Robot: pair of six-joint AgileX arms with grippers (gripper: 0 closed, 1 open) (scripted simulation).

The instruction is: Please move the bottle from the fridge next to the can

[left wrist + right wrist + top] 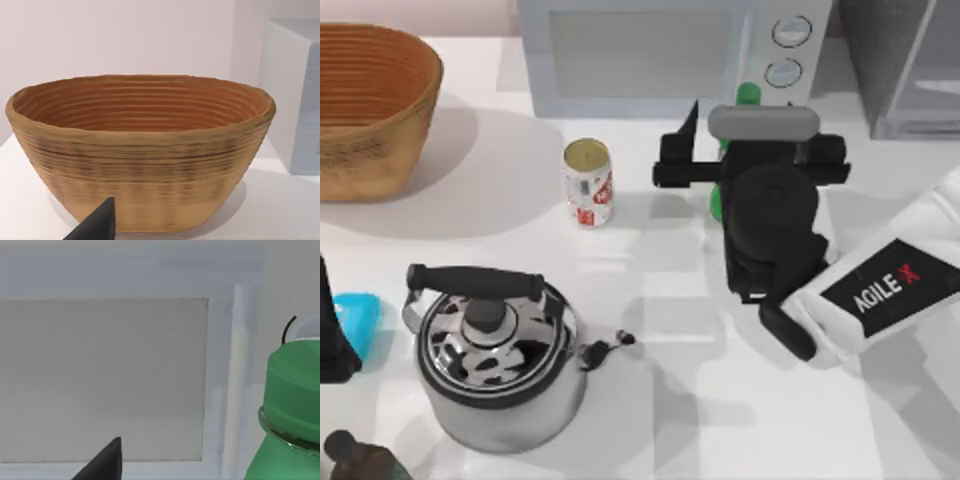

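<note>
**Bottle out of the fridge, standing in front of the microwave, still short of the can**

In the top view the right gripper [720, 190] sits over the middle of the table [650, 420], in front of the microwave [650, 50]. The bottle [748, 96] is under it: its green cap shows past the wrist at the microwave's lower right corner, and a strip of green body shows beside the gripper's black frame. The right wrist view shows the cap and shoulder [295, 405] close by, with the microwave door behind. The fingers are not on the bottle, which stands off to the right side of that view.

The fridge [905, 70] stands at the table's upper right, and the bottle is clear of it. The can [588, 182] stands upright to the left of the gripper, near but apart from it, with bare table between.

By the look of it, no carry is under way: the bottle stands on its own, out of the fridge, and has to go further left. The next move calls for a sideways shift to the right, away from the can, without the bottle, which already stands on the table. The kettle [495, 355] in front of the can leaves room enough on the can's right side.

The left arm is parked at the table's left edge, its wrist facing the basket [140, 150]; whether its fingers are open cannot be told.
</note>
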